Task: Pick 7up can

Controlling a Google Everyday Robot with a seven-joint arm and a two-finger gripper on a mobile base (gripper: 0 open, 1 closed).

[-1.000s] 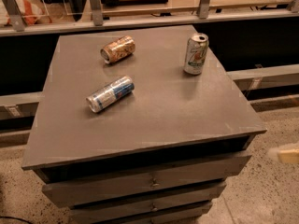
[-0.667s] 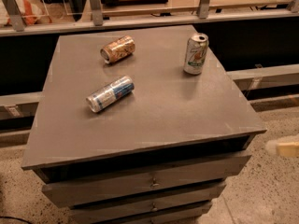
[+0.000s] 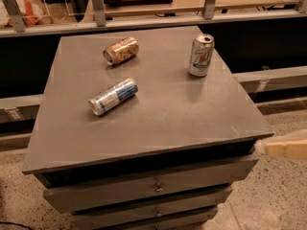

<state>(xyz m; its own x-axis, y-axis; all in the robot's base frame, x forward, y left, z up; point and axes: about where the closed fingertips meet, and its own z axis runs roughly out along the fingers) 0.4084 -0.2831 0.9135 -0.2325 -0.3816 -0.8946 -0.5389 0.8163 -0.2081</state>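
Gripper [image 3: 283, 147] coming in from right edge, reaching further toward cabinet corner than a second ago. It is showing only as a pale blur: cannot tell how far open, nothing seen held. 7up can [image 3: 201, 55] standing upright up and left of gripper, well apart, unmoved on cabinet top [image 3: 192, 123]. Brown-gold can [image 3: 121, 50] and blue-and-silver can [image 3: 113, 96] lying on sides, further left. Judging approach only beginning; reach and grasp remaining.

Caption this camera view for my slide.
Upright 7up can far right on grey cabinet; gold can and blue can lying left; gripper low at right edge.
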